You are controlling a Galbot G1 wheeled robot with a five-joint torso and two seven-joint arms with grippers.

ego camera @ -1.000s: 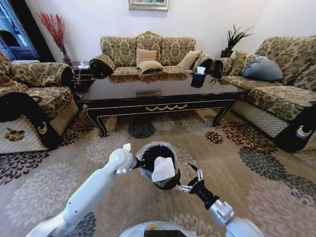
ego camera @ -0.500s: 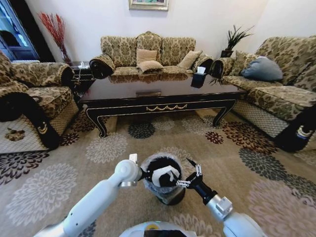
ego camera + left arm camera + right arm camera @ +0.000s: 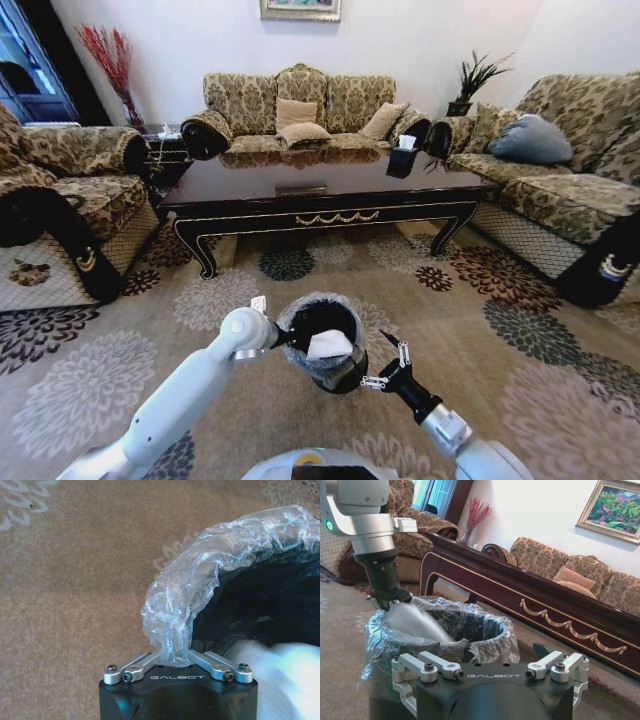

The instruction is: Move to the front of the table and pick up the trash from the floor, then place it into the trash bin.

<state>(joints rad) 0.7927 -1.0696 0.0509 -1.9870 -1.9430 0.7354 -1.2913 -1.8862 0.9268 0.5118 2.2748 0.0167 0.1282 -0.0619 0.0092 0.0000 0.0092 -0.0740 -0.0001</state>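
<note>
Left to right. My left gripper (image 3: 280, 335) is clamped on the near-left rim of the trash bin (image 3: 345, 372), its fingers (image 3: 135, 664) pinching the clear plastic liner (image 3: 175, 610) and the bin wall between them. The bin hangs tilted off the carpet (image 3: 520, 380), directly ahead of that claw, with the crumpled white tissue (image 3: 328, 345) lying inside, just past the pinched rim. I judge the bin light and stiff-walled, but the liner is slick and loose, so any hold must bite the rim itself, not film alone. The tissue is soft and near weightless. My right gripper (image 3: 388, 372) stands just right of the bin, jaws spread wide and holding nothing. The coffee table (image 3: 330, 205) lies well beyond both claws.
</note>
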